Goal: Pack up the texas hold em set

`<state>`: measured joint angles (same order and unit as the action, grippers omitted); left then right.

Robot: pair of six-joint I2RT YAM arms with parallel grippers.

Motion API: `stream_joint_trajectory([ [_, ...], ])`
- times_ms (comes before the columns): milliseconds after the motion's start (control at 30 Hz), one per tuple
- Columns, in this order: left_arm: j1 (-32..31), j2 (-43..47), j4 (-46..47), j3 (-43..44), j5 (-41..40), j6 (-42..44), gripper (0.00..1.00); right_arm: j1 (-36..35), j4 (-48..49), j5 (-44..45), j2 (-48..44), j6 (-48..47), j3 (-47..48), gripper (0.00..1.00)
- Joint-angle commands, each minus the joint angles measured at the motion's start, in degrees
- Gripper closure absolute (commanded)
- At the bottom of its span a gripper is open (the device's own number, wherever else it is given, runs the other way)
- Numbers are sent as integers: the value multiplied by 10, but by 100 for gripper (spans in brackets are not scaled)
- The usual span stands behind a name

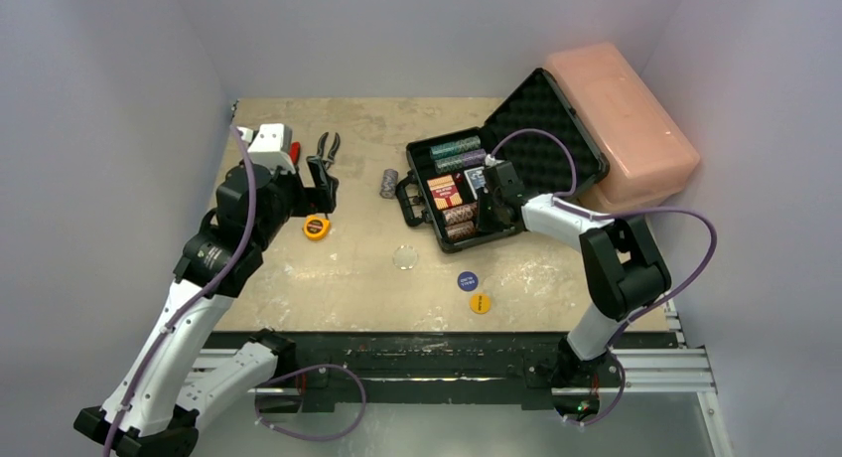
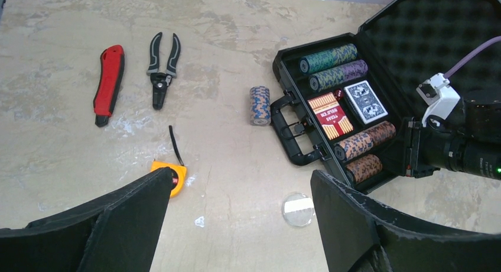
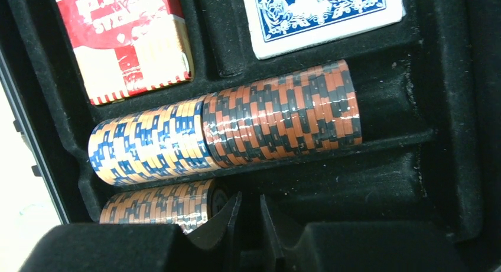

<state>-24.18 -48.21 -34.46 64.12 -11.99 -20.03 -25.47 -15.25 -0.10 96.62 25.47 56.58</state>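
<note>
Holding left gripper (image 2: 242,189) wide open | facing chip stack (image 2: 259,105) lying sideways to its right, just beside case (image 2: 425,41), nearer this side | holding right gripper (image 3: 248,211) closed inside case

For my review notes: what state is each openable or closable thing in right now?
Black briefcase: open, lid up.
Pink plastic box: closed.
Left gripper: open wide, empty.
Right gripper: almost shut, empty, inside the briefcase.
Pliers: tips together, handles slightly apart.
Blue-and-tan chip stack: lying outside the briefcase, not yet packed.
</note>
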Motion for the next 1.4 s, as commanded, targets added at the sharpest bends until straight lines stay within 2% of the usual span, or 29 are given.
stream_joint_trajectory([
  [0,-1,-5,21,12,18,19,13,-8,4,4,-13,6,4,76],
  [33,-1,-6,23,11,19,20,13,-8,0,19,-21,8,4,65],
  [100,-1,-8,26,9,18,22,13,-9,-9,41,-35,12,7,52],
  [333,-1,-15,71,-21,10,26,8,-8,-38,62,-81,14,26,31],
  [433,-1,-29,87,-32,28,43,5,-8,-36,61,-112,11,27,2],
  [600,0,-97,45,3,83,56,5,-8,-50,84,-138,20,34,1],
  [900,14,-284,-33,125,157,26,8,-8,-13,31,-187,18,-19,1],
  [1367,15,-530,-77,298,122,45,11,-9,25,-38,-255,17,-66,1],
])
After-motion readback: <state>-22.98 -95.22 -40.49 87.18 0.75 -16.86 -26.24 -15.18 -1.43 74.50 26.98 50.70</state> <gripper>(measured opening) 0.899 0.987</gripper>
